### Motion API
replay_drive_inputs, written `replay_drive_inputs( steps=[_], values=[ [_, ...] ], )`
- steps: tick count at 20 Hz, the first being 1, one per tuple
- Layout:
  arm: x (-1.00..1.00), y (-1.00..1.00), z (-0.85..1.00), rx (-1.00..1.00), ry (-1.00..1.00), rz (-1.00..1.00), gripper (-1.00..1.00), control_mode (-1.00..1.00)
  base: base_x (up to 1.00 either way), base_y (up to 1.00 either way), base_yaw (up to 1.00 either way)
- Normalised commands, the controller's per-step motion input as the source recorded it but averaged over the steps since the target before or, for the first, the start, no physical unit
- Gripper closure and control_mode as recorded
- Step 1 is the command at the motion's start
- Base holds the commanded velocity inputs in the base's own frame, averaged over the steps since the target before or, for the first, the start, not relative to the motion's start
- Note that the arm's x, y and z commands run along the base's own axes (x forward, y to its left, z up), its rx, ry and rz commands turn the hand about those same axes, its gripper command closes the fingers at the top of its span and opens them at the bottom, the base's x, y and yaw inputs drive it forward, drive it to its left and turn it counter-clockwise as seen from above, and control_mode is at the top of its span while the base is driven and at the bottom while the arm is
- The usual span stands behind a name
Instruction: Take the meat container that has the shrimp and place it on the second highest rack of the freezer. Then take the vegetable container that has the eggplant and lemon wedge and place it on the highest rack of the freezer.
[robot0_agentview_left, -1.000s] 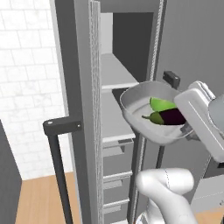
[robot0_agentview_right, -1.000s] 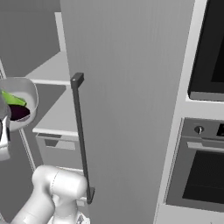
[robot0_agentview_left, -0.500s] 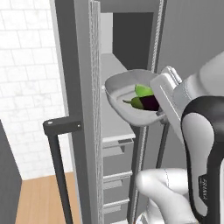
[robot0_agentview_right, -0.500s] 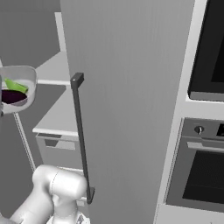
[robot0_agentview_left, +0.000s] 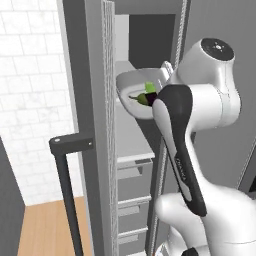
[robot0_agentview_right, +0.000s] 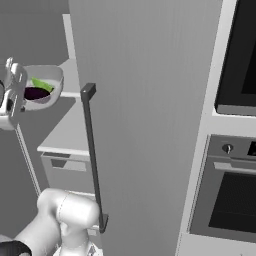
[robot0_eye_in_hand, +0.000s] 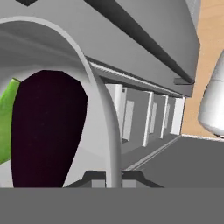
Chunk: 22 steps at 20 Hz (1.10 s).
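The vegetable container, a pale oval bowl carrying the eggplant and the lemon wedge, hangs in the air inside the open freezer, level with the highest rack and partly over it, its base apparently not yet resting on the white shelf. In the hand view the gripper sits at the bowl's rim, its two dark tips closed on either side of the thin wall, so it is pinching the container by its edge. The glossy purple eggplant lies low in the bowl with the green-yellow wedge against it. Below the bowl a second white shelf tops a stack of grey drawers; whether the meat container is on that shelf cannot be told from these views. The freezer's door stands open to the left; the panel on the right, its long dark handle towards the camera, is shut, with the black-glass oven beyond. The step in hand looks like the final placement: the bowl should probably be carried further in until its whole base is over the shelf, kept level so nothing rolls out, lowered until it bears, and only then let go, since a rim grip tends to tip a deep bowl.
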Motion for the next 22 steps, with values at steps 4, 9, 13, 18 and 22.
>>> replay_drive_inputs(
  steps=[4, 9, 13, 18, 22],
  values=[
    [1.0, 0.07, -0.09, 0.01, 0.02, 0.0, 1.0, -1.0, 0.0, 0.0, 0.0],
    [0.99, 0.21, -0.19, 0.0, 0.0, 0.0, 1.0, -1.0, 0.0, 0.0, 0.0],
    [0.92, 0.21, -0.22, 0.0, 0.0, 0.0, 1.0, -1.0, 0.0, 0.0, 0.0],
    [0.79, 0.15, -0.25, 0.0, -0.02, 0.0, 1.0, -1.0, 0.0, 0.0, 0.0],
    [0.69, 0.14, -0.24, 0.0, -0.03, 0.0, 1.0, -1.0, 0.0, 0.0, 0.0]
  ],
)
